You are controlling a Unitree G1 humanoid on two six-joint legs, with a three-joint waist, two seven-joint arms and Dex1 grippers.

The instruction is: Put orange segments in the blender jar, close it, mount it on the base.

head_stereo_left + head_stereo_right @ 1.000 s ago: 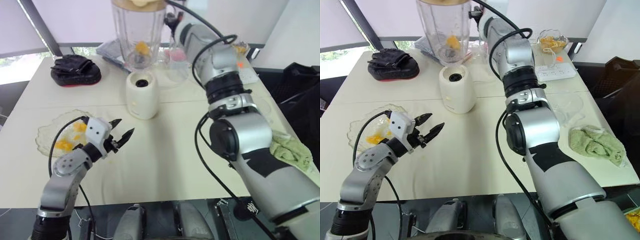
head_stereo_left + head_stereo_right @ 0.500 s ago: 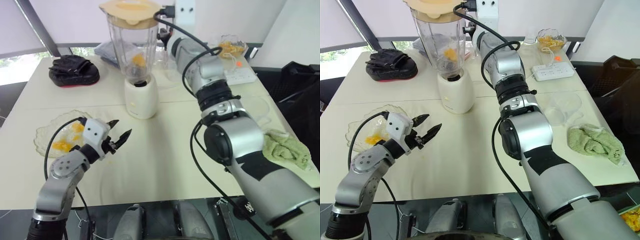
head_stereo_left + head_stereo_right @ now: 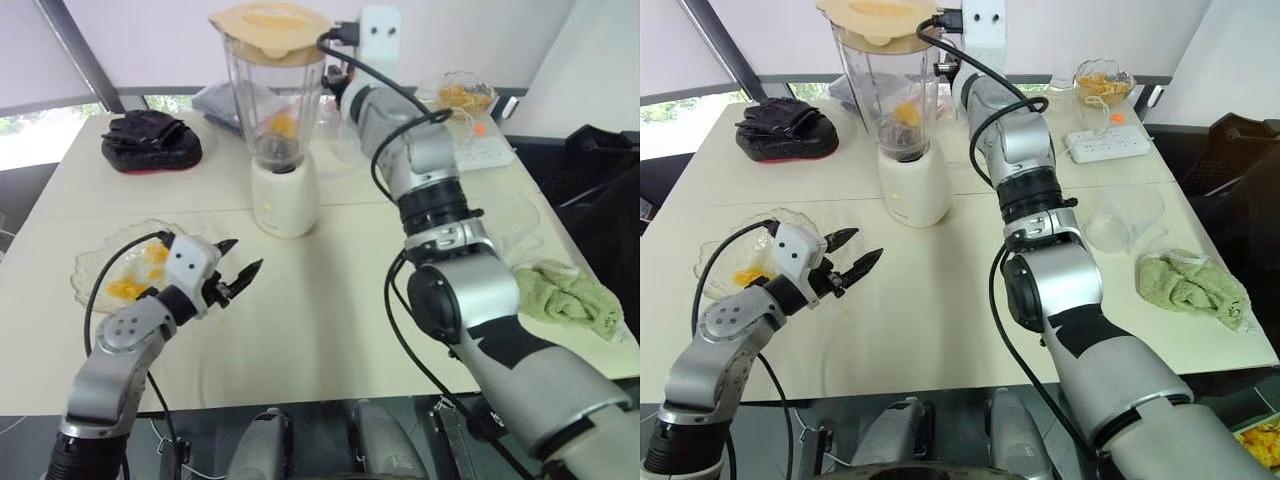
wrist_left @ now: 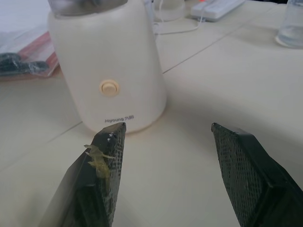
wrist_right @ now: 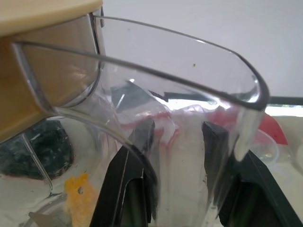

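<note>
Our right tool point(image 5: 179, 126) is clamped on the handle of the blender jar point(image 3: 272, 100). The jar is held upright just above the white base point(image 3: 285, 197) toward the far middle of the bench point(image 3: 330, 310), with its beige lid point(image 3: 272, 20) on and an orange segment point(image 3: 284, 124) inside. Our left tool point(image 4: 165, 126) hangs wide and empty low over the bench, with pulp stuck to one finger point(image 4: 102, 163). It is just beside the glass plate point(image 3: 85, 270), which has loose segments point(image 3: 127, 290) on it.

Clear blender jar point(image 3: 262, 95), tan lid point(image 3: 270, 22), orange segments point(image 3: 284, 125) inside, cream base point(image 3: 284, 195), pale green cloth point(image 3: 570, 298).
</note>
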